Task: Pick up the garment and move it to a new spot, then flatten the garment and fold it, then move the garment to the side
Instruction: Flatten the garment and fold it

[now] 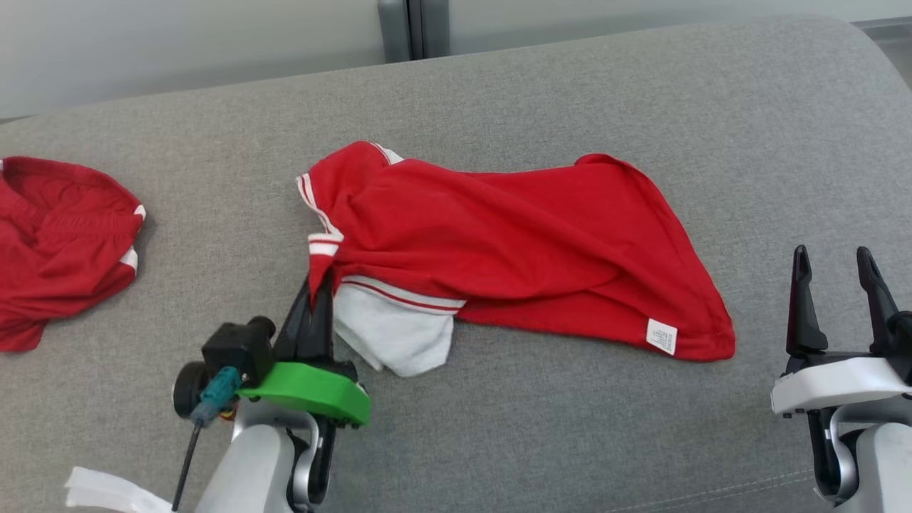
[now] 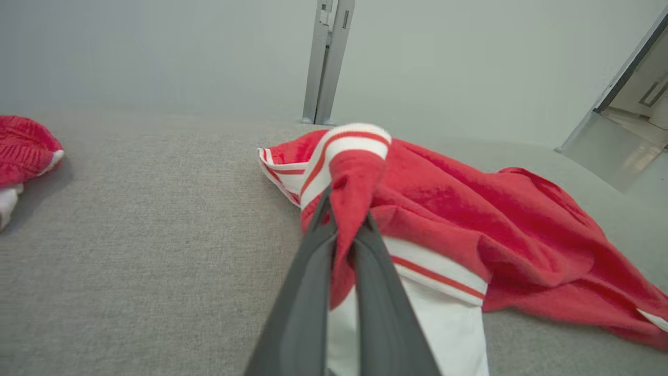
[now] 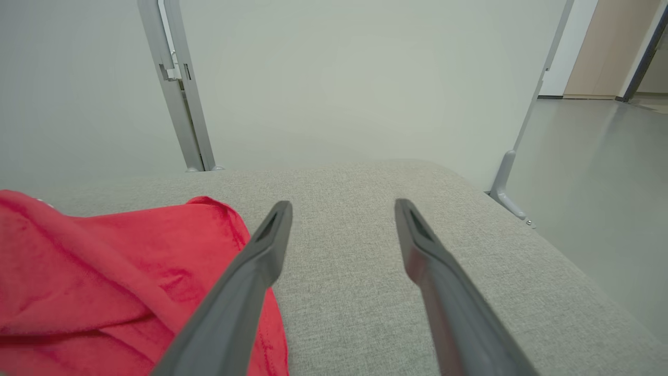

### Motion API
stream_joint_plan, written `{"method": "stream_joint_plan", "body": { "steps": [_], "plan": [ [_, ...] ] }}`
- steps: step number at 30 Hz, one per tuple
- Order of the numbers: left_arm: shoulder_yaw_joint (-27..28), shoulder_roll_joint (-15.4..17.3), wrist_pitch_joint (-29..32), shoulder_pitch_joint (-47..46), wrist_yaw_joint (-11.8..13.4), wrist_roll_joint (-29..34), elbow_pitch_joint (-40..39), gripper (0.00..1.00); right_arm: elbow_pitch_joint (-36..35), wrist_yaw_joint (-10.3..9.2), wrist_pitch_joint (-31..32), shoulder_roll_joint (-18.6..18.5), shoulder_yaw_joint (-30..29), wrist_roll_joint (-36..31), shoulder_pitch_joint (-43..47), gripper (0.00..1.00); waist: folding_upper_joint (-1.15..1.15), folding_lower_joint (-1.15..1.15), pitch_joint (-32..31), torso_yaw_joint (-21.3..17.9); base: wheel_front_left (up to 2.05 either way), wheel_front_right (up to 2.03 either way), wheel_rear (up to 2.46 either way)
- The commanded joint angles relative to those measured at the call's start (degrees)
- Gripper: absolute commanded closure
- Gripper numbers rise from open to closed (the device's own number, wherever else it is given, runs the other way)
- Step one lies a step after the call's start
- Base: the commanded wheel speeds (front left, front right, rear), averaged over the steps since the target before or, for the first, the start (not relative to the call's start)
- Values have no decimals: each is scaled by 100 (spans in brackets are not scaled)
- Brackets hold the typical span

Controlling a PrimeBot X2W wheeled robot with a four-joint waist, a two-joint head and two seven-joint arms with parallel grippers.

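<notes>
A crumpled red garment (image 1: 513,249) with white striped trim and a white panel lies in the middle of the grey cushion (image 1: 570,107). My left gripper (image 1: 317,288) is shut on its striped sleeve edge at the garment's left end. In the left wrist view the red cloth (image 2: 469,224) is pinched between the two dark fingers (image 2: 308,292) of the left gripper (image 2: 345,222), with the striped cuff bunched above them. My right gripper (image 1: 835,260) stands open at the lower right, apart from the garment's right corner. In the right wrist view the right gripper (image 3: 342,206) has bare cushion between its fingers and the red cloth (image 3: 104,271) to its left.
Another red garment (image 1: 57,242) with white trim lies bunched at the cushion's left edge, also seen as a second red garment (image 2: 23,149) in the left wrist view. A pale wall with a metal post (image 1: 410,28) stands behind. The cushion's right side drops to the floor (image 3: 600,172).
</notes>
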Motion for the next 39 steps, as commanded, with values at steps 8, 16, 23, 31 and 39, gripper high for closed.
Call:
{"method": "stream_joint_plan", "body": {
  "steps": [8, 16, 23, 31, 39],
  "plan": [
    [168, 212, -35, 603, 217, 530, -2134, 100, -32, -8, -55, 110, -200, -112, 121, 0, 0, 0, -73, 26, 0, 0, 0],
    [222, 367, 181, 1490, 781, 934, -3564, 100, -113, -8, -56, 158, -298, -183, 126, 0, 0, 0, -39, -21, 0, 0, 0],
    [309, 395, 635, 1619, 727, 518, -3402, 100, -103, -8, -59, 186, -270, -192, 37, 0, 0, 0, 84, -112, 0, 0, 0],
    [628, 448, 654, 309, 498, 146, -1325, 100, -64, -8, -58, 209, 85, -167, -247, 0, 0, 0, 399, -417, 0, 0, 0],
    [733, 395, 282, -857, 298, 34, 312, 100, 92, -8, -56, 225, 511, -52, -540, 0, 0, 0, 728, -645, 0, 0, 0]
  ]
}}
